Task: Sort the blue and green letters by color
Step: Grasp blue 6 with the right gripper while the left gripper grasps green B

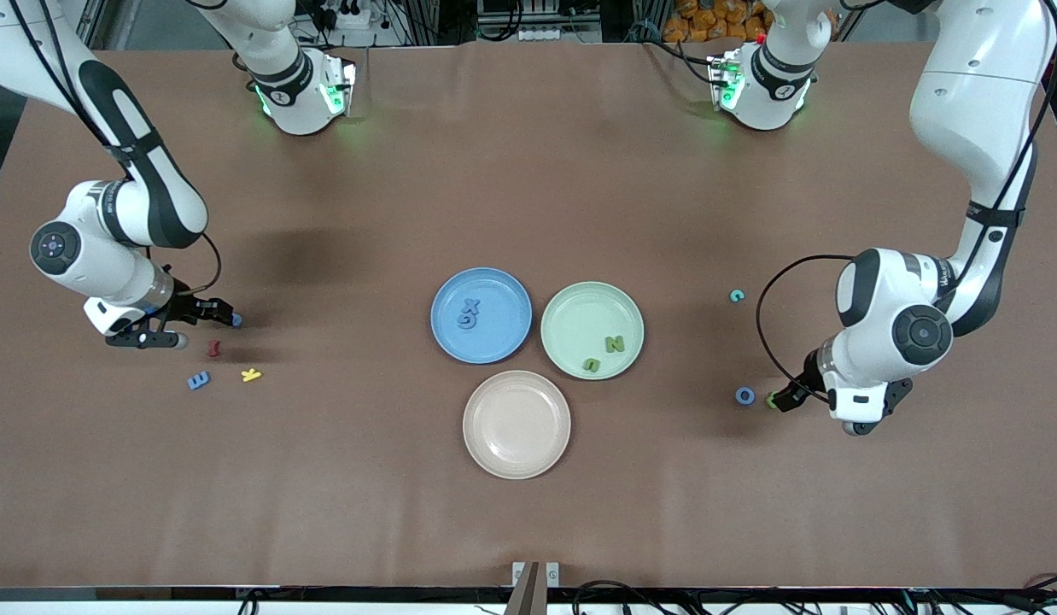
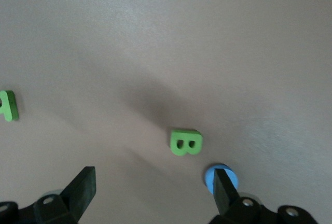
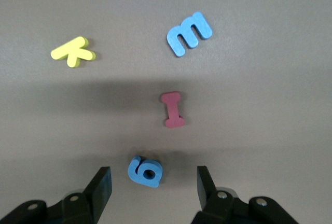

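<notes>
Front view: three plates sit together mid-table. The blue plate (image 1: 481,315) holds a blue X (image 1: 471,306) and a blue G (image 1: 465,320). Beside it, toward the left arm's end of the table, the green plate (image 1: 592,330) holds a green N (image 1: 614,344) and a green U (image 1: 591,366). The beige plate (image 1: 516,424) lies nearer the camera edge of the table than both.

At the right arm's end, the right gripper (image 1: 224,314) is low over the table with a small blue letter (image 1: 236,320) at its tips. The right wrist view shows its fingers (image 3: 101,185) spread wide on either side of that blue letter (image 3: 145,171), not touching it. Close by lie a dark-red I (image 1: 213,348), a yellow K (image 1: 252,374) and a blue E (image 1: 199,380) — all loose on the tabletop.

At the left arm's end, the left gripper (image 1: 777,400) is low near a blue O (image 1: 744,395). In the left wrist view its fingers (image 2: 80,185) stand wide — a green B (image 2: 185,141) lies between and ahead of them, untouched, the blue O (image 2: 221,177) is just beside one finger, and another green letter (image 2: 9,105) shows at the frame edge. A small teal C (image 1: 736,295) lies apart, farther from the camera.
</notes>
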